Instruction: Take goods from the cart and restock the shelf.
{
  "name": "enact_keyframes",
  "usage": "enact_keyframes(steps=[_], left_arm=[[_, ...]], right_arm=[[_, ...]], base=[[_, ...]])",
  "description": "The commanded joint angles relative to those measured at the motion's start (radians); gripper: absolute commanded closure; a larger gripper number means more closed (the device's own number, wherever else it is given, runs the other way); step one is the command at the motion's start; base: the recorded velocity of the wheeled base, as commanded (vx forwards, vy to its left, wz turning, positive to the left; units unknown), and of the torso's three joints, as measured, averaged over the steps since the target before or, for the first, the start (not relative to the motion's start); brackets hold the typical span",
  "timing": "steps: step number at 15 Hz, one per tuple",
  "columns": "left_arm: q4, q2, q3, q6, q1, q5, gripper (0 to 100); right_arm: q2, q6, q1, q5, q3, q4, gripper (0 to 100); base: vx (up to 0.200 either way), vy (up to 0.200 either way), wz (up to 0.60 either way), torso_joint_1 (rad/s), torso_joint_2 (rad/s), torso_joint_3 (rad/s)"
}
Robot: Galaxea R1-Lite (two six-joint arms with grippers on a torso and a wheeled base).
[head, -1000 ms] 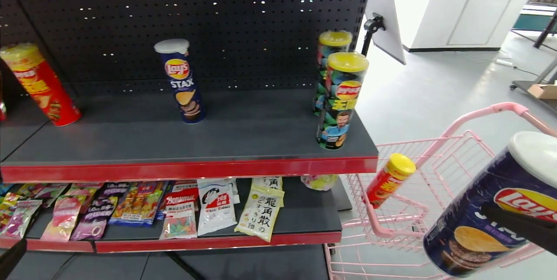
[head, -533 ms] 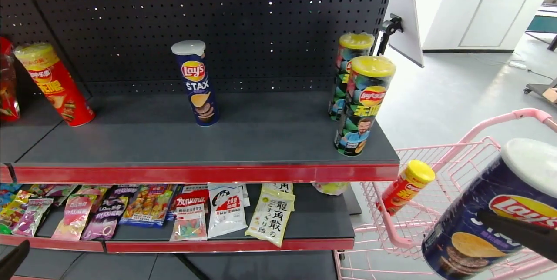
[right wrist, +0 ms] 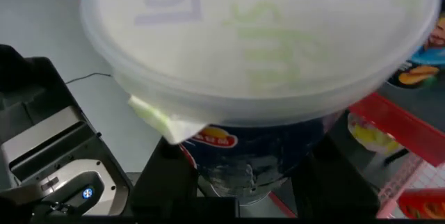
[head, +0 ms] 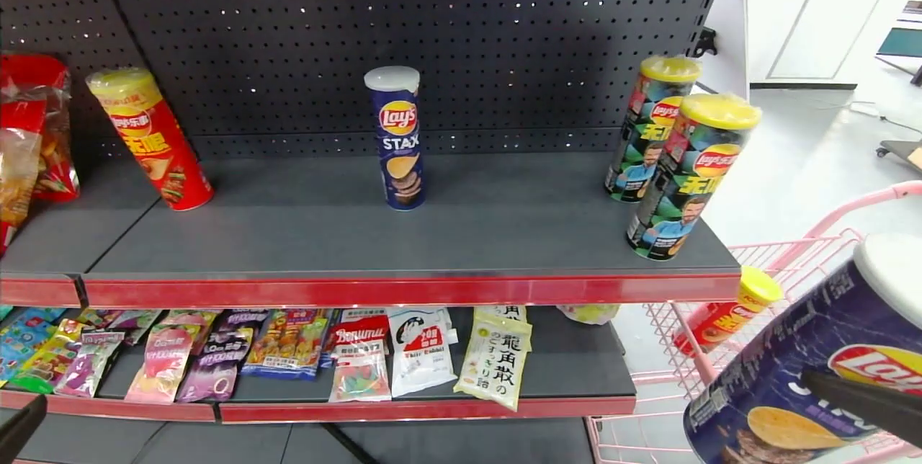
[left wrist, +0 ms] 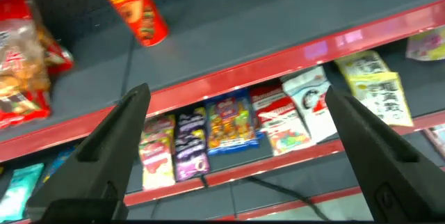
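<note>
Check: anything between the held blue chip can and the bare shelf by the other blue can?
Front yellow-lidded can and its twin stand rightmost on the shelf, nearest the held blue chip can. Space beside the standing blue can looks reachable from the front.

We count two blue cans (head: pixel 402 140) (head: pixel 778 385), two red cans (head: pixel 155 143) (head: pixel 724 313) and two green cans (head: pixel 652 132) (head: pixel 691 183) with yellow lids. We see one pink cart (head: pixel 864 202). The packets (head: pixel 425 359) on the lower shelf (head: pixel 576 377) overlap too much for us to count.
</note>
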Motion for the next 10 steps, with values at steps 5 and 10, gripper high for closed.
enact_keyframes(steps=[5,10], left_arm=[[0.001,0.003,0.001,0.020,0.000,0.000,0],[0.002,0.006,0.008,0.042,0.001,0.009,0]], right_arm=[[-0.001,0.000,0.010,-0.001,0.009,-0.003,100],[-0.002,0.000,0.010,-0.001,0.009,-0.003,100]], base=[[0.000,0.200,0.00,-0.001,0.00,0.000],[0.040,0.040,0.00,0.001,0.00,0.002]])
